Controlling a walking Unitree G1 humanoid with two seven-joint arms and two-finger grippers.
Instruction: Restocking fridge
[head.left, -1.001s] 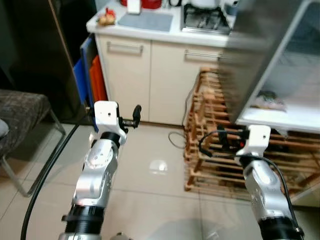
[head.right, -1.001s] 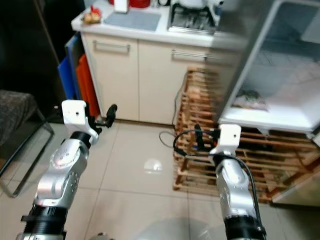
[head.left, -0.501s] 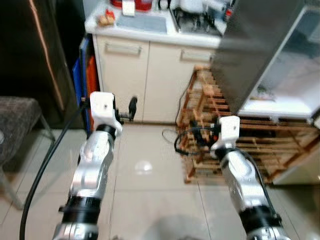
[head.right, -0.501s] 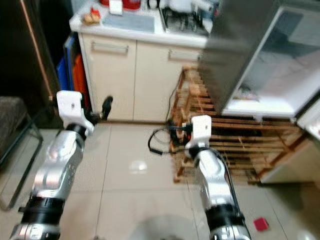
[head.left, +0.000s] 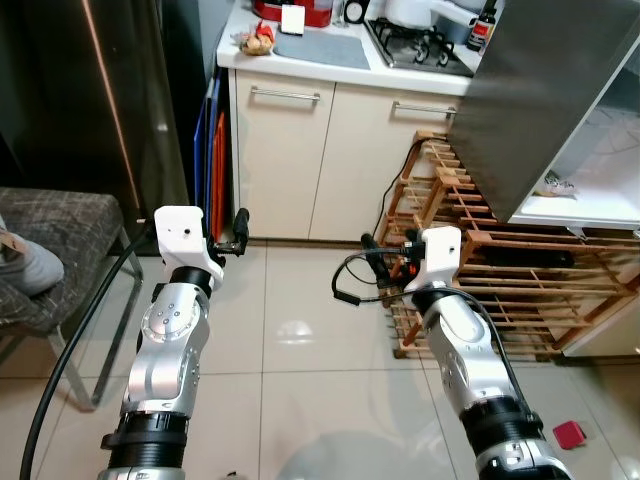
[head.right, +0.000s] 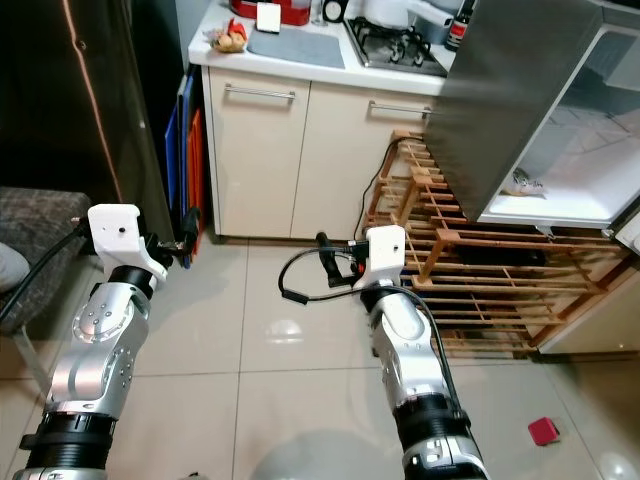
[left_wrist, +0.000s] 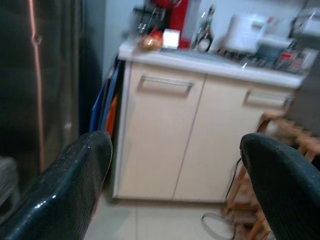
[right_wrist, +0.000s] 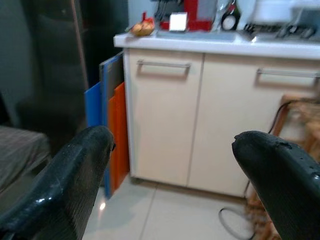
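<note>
- At the far left we see a dark padded chair (head.left: 50, 235) on a metal frame, and behind it a tall dark panel (head.left: 95, 100) with a thin copper-coloured strip running down it.
- Our left hand (head.left: 240, 228) is held out above the tiled floor (head.left: 290, 330). In the left wrist view its fingers (left_wrist: 75, 185) stand wide apart with nothing between them, pointing toward the cream cabinet (left_wrist: 160, 135).
- Blue and orange boards (head.left: 215, 150) stand on edge, leaning in the gap between the dark panel and the cabinet.
- On the worktop (head.left: 340, 62) above the cabinet lie a grey mat (head.left: 322, 48), a red appliance with a white label (head.left: 292, 18) whose writing is too small for us to read, some small fruit-like items (head.left: 260, 42) at the left corner, and a gas hob (head.left: 420, 45) further right.
- Our right hand (head.left: 368, 246) reaches forward over the floor. In the right wrist view its fingers (right_wrist: 75, 175) are spread wide and empty. A black cable (head.left: 352, 280) loops beside it.
- A slatted wooden rack (head.left: 480, 250) stands on the floor to the right of the cabinet.
- The fridge (head.right: 560, 190) is on the right, raised on the rack. Its grey side faces the cabinet, its door is swung open to the right, and the white inside holds a small packet (head.right: 522, 184) on its floor.
- A small red object (head.right: 543, 431) lies on the tiles at the lower right.
</note>
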